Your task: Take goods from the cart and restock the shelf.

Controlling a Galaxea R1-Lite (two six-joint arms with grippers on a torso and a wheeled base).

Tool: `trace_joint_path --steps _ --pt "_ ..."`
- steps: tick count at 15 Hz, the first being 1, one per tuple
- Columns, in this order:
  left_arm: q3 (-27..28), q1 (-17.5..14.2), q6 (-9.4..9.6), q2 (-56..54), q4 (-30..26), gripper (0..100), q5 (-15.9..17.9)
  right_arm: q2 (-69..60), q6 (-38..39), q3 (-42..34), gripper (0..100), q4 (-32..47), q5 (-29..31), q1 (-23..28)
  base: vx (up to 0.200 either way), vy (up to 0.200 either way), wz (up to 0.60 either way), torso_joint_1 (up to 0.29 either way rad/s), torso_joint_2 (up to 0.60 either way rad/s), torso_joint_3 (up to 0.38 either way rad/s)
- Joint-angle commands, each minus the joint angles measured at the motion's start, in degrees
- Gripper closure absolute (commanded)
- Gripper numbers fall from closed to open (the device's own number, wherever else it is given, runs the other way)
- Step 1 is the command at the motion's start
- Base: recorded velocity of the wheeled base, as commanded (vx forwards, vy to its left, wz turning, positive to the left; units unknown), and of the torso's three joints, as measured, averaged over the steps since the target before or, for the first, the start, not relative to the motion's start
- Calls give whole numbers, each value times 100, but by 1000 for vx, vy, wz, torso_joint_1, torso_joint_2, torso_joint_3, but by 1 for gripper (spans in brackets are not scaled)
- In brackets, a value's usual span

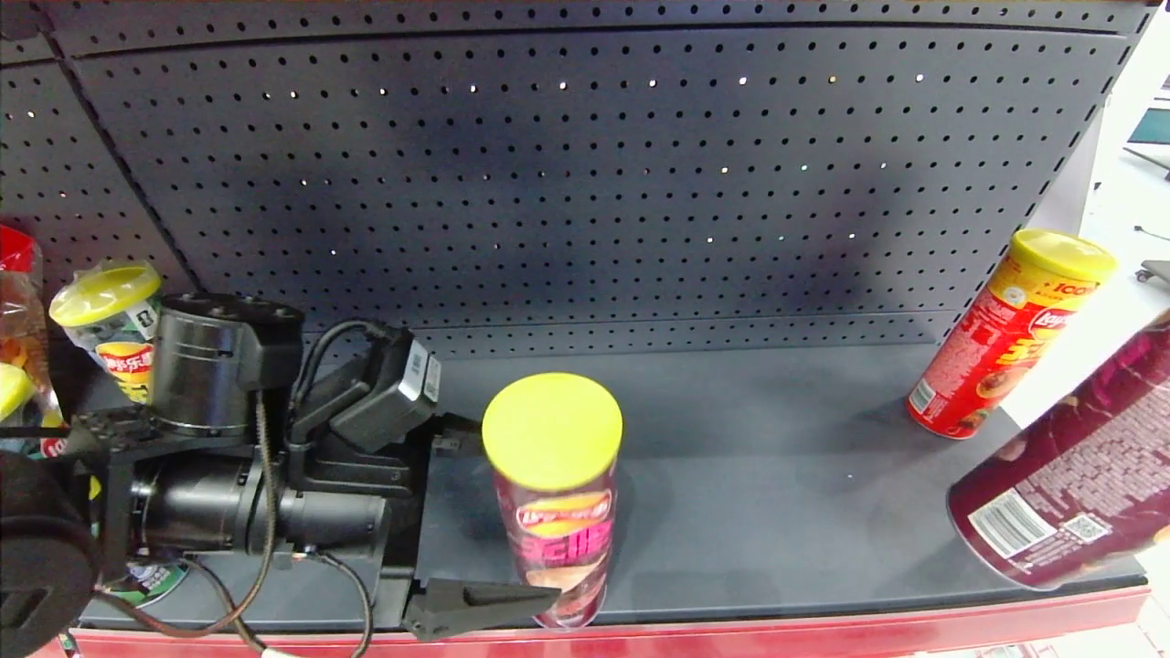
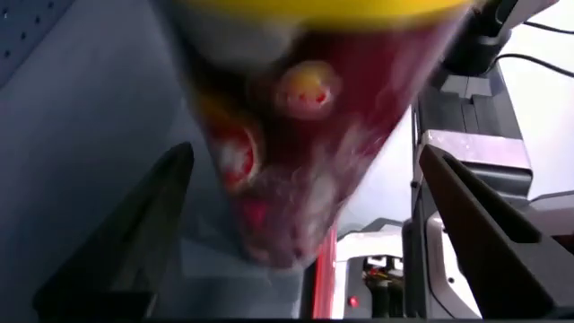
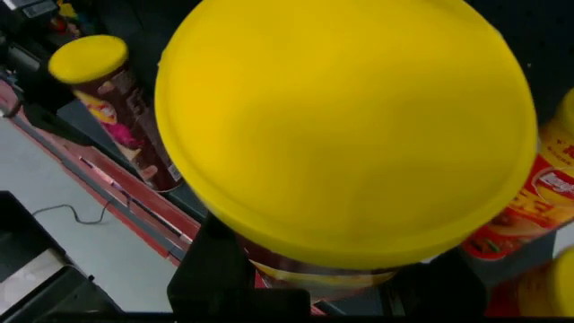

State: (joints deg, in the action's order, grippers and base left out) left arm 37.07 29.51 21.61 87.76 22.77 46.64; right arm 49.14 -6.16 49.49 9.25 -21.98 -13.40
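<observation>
My left gripper [image 2: 305, 161] brackets the upright purple can [image 1: 553, 493], fingers wide; right gripper [image 3: 323, 283] clamps a tilted second can [image 1: 1069, 466] at the shelf's [image 1: 777, 493] right end.

A pale floor [image 1: 1120, 196] lay at the far right, with a thin dark cable [image 1: 1147, 230] across it and a small caster [image 1: 1145, 272] just beyond. Elsewhere, a black cord [image 3: 72, 212] trailed over grey flooring.

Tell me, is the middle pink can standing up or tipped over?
Standing up: the pink can rests base-down on the shelf, yellow lid on top.
</observation>
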Motion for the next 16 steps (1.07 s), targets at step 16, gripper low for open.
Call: trace_joint_path --steps 16 --pt "-1642 -315 -817 -2553 -265 0 -1474 4912 -167 1440 100 -2876 18 -1895 0 0 0 0 0 0"
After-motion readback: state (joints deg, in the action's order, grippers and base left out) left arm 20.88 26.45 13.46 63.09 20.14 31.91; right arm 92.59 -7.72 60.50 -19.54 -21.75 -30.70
